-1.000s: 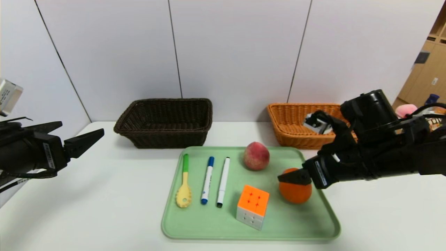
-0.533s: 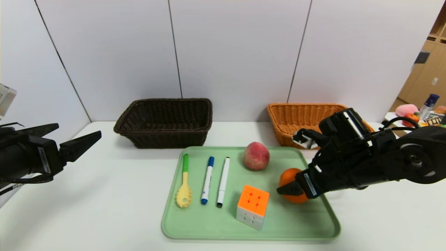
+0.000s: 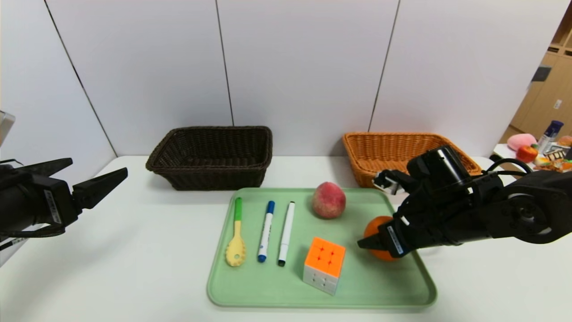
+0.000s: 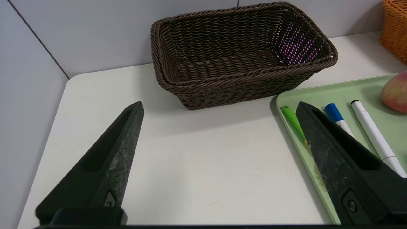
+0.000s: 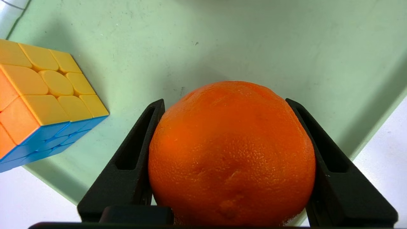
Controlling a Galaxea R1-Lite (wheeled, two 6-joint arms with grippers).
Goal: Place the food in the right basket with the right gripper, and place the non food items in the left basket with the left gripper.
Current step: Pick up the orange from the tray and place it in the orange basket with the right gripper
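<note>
Lowered since the earlier frame, the right gripper now brackets the orange, one finger pressed against each flank, grasping it. That fruit is round, deep orange, with finely pitted peel, and sits on the pale green tray near its right edge, just beside the cube. A blush-red peach lies farther back on the same tray. Right basket, tan wicker, stands behind; left basket is dark brown. Left gripper hovers spread wide over the tabletop.
</note>
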